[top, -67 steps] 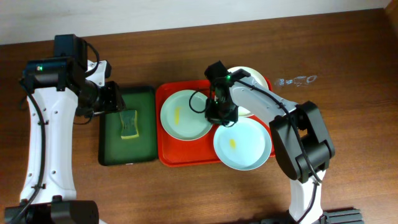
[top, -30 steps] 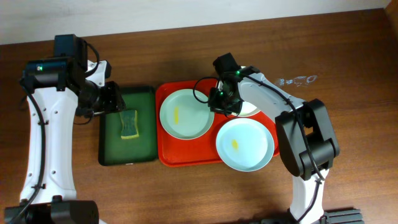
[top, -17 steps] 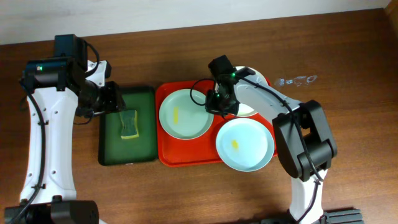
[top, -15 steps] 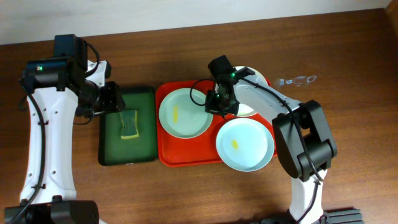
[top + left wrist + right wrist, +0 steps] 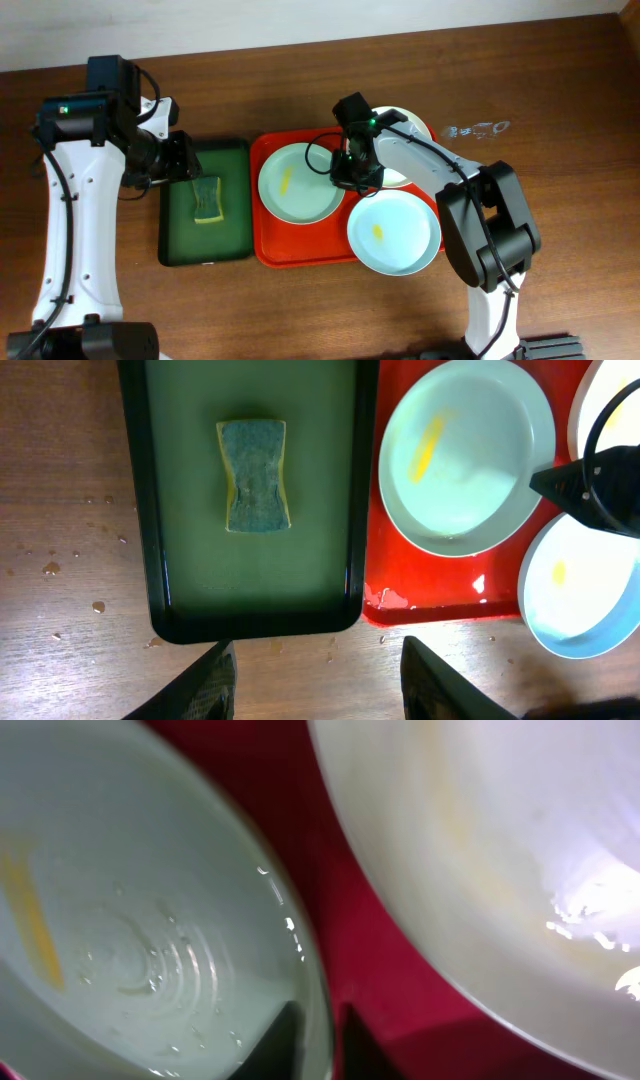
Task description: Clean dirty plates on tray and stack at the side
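The red tray (image 5: 268,250) holds three plates. The pale green plate (image 5: 295,185) lies at its left, the pale blue plate (image 5: 393,232) at the front right, and the cream-white plate (image 5: 418,128) at the back right, partly under my right arm. Each shows a yellow smear. My right gripper (image 5: 352,172) is at the green plate's right rim. In the right wrist view its fingertips (image 5: 315,1045) pinch that rim (image 5: 318,990), one inside the plate (image 5: 120,920) and one outside, with the cream plate (image 5: 500,850) beside it. My left gripper (image 5: 185,160) is open and empty above the dark green tray.
A dark green tray (image 5: 235,245) with a green-yellow sponge (image 5: 208,198) lies left of the red tray. The left wrist view shows the sponge (image 5: 255,490), green plate (image 5: 465,455) and blue plate (image 5: 580,590). Water drops (image 5: 475,130) lie on the wooden table at the back right.
My right gripper shifted slightly toward the back at the green plate's right rim and closed on it. The left arm has not moved.
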`<state>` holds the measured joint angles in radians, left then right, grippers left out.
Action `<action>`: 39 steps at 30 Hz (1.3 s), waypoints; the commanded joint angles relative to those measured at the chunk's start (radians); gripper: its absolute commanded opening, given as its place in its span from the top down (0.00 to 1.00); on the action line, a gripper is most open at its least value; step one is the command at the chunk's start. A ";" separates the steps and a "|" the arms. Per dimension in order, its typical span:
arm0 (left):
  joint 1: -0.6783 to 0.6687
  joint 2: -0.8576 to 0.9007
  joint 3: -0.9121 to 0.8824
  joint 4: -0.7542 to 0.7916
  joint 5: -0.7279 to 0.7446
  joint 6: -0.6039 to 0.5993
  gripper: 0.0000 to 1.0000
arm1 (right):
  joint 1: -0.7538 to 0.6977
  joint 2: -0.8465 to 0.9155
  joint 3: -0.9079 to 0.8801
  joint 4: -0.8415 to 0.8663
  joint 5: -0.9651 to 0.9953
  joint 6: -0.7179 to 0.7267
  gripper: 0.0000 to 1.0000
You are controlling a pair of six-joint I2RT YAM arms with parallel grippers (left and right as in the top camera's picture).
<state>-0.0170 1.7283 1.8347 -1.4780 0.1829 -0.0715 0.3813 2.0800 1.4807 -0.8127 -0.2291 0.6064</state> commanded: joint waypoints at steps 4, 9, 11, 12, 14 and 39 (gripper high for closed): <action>-0.003 0.009 0.010 -0.004 -0.015 0.005 0.55 | 0.004 0.003 -0.003 0.011 0.004 -0.024 0.96; -0.003 0.011 -0.053 0.029 -0.049 0.005 0.55 | 0.004 0.002 -0.003 -0.004 0.001 -0.079 0.96; -0.003 0.011 -0.106 0.070 -0.049 0.005 0.55 | 0.004 0.002 -0.003 -0.008 0.002 -0.079 0.96; -0.009 0.011 -0.153 0.111 -0.050 0.005 0.56 | 0.004 0.002 -0.003 -0.006 0.002 -0.079 0.96; -0.029 0.011 -0.241 0.212 -0.061 0.005 0.55 | 0.004 0.002 -0.003 -0.005 0.005 -0.079 0.96; -0.085 0.274 -0.449 0.603 -0.245 -0.070 0.51 | 0.005 0.002 -0.003 -0.002 0.005 -0.079 0.96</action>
<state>-0.1017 1.9663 1.3911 -0.8803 -0.0399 -0.1291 0.3813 2.0800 1.4807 -0.8146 -0.2298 0.5381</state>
